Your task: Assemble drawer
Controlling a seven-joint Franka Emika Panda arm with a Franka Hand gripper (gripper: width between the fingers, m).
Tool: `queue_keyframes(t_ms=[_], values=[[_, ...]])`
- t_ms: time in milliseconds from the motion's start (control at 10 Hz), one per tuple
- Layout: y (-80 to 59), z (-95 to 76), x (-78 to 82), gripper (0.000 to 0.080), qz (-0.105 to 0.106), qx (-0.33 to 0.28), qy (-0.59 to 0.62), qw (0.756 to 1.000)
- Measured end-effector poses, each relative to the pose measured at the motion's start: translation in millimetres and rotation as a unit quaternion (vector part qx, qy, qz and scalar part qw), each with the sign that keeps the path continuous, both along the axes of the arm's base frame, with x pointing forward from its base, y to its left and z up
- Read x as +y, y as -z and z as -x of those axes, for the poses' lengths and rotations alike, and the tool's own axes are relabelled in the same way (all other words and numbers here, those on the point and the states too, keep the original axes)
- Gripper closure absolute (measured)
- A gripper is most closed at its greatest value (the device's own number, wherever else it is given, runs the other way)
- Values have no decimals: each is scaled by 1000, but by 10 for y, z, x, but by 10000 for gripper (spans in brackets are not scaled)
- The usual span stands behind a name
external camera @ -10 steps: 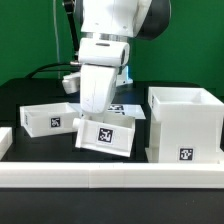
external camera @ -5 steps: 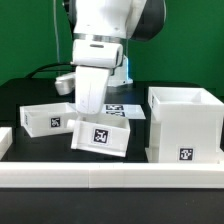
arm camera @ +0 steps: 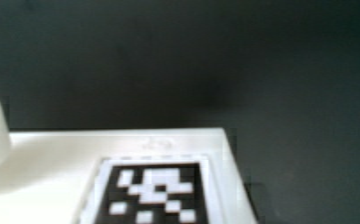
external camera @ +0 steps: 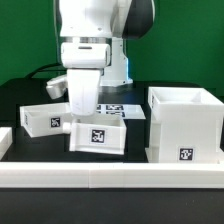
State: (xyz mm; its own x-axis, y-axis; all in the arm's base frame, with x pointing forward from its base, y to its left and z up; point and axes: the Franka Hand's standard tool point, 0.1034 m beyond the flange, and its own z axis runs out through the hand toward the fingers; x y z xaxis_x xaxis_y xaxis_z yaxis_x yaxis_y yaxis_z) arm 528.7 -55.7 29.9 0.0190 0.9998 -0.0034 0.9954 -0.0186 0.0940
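White plastic, shallow, tagged on its near wall: the small tray (external camera: 96, 138) hangs slightly tilted at mid-scene, just off the black bench (external camera: 20, 93). My claw (external camera: 86, 118) grips its far wall, I judge, though the fingertips are hidden. The tall white cube-like housing (external camera: 185, 125) stands apart to its right, and a second shallow white tray (external camera: 45, 118) sits to its left. I take this for the carrying step. Next the small tray must be set down flat on the bench beside the housing.

A blurred white tray (arm camera: 70, 145) looms close — black-and-white tag (arm camera: 154, 190) on it, dark table (arm camera: 195, 60) beyond.
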Motion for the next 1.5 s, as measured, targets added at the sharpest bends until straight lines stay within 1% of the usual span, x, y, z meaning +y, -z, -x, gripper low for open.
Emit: queue_keyframes(t_ms=[400,500,600,700,800,900,1100,1400,1500], values=[[34,44,-8,758,1,30,2,1000],[77,67,49,758,-1,37,-2,999],[79,75,135,758,-2,53,-6,999],[77,50,207,758,-2,53,-9,999],[95,49,265,758,-2,55,-13,998],[113,26,289,758,-2,58,-15,998],[102,-42,284,758,-2,55,-14,998],[114,-27,277,758,-3,56,-13,998],[102,-66,272,758,-3,46,-12,999]])
